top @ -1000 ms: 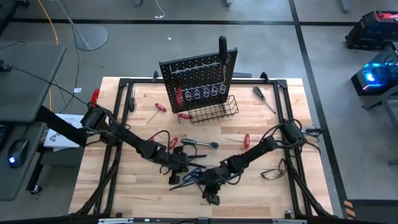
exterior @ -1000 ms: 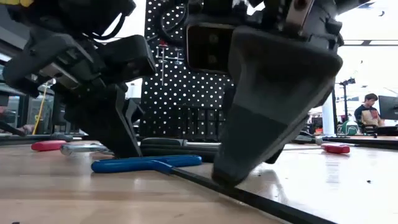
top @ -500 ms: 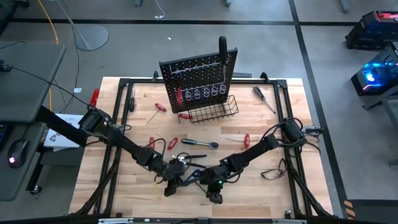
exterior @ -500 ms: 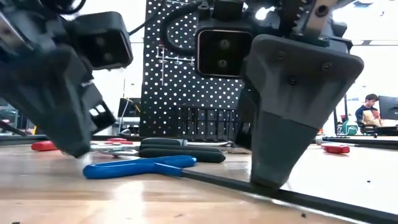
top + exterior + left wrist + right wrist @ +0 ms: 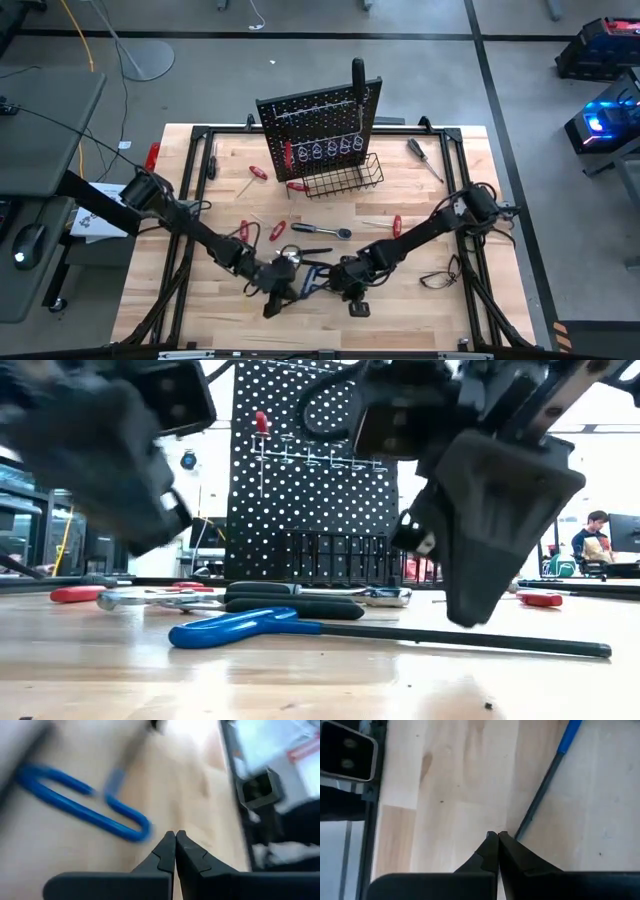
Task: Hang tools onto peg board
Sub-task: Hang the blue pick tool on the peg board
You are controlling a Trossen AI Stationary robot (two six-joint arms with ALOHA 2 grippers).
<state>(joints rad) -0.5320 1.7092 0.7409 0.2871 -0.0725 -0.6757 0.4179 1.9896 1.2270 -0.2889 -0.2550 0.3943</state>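
Blue T-handle hex key [image 5: 300, 628] lying flat near front edge of surface [image 5: 420, 185]. Left tool [image 5: 175, 836] and right tool [image 5: 497, 836] hovering beside, both pinched closed, gripping nothing. Likely light, rigid, thin shaft slippery; gripping blue handle looking safer.

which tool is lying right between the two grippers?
The blue T-handle hex key, the only blue tool, flat on the table's near side with its long dark shaft. The left gripper and right gripper flank it, both shut and empty; the red screwdrivers lie farther back.
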